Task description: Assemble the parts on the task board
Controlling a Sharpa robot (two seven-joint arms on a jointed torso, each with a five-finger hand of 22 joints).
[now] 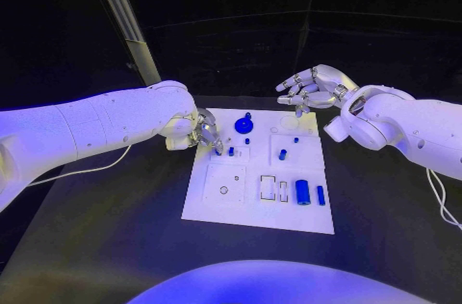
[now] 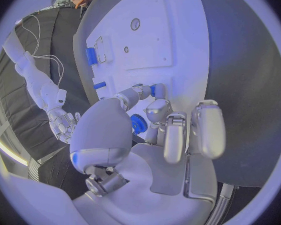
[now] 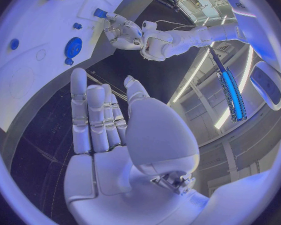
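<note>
Left hand (image 1: 199,135): pinching a small blue peg (image 1: 231,151) at the board's left edge.
Right hand (image 1: 310,89): released, fingers apart, above the far right corner.
Board (image 1: 252,217): blue gear (image 1: 244,125) far, blue cylinder (image 1: 302,192) near right.

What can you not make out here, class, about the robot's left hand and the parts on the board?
- Head view: the left hand covers the small blue part beside its fingertips; grip unclear.
- Left wrist view: the fingers partly hide the blue gear.
- Right wrist view: the task board is cut off by the edge.
</note>
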